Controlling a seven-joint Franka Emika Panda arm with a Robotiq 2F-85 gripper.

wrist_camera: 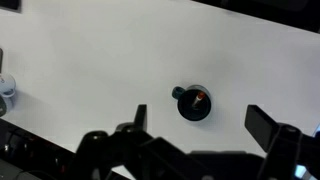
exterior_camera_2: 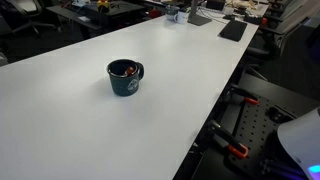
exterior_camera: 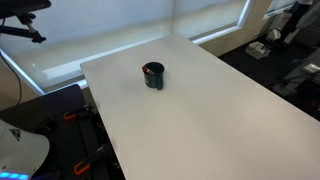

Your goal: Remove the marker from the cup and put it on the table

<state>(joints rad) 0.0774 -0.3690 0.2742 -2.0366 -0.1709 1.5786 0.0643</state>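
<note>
The marker (exterior_camera_2: 125,70) sits inside the cup (exterior_camera_2: 124,79), orange-red end showing; the cup stands upright on the white table (exterior_camera_2: 60,115); in the wrist view the gripper (wrist_camera: 198,127) hangs well above, jaws spread wide, holding nothing

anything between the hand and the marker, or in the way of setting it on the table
Nothing visible: the open hand is above the cup, the marker shows in its mouth, and the table around it is bare.
</note>
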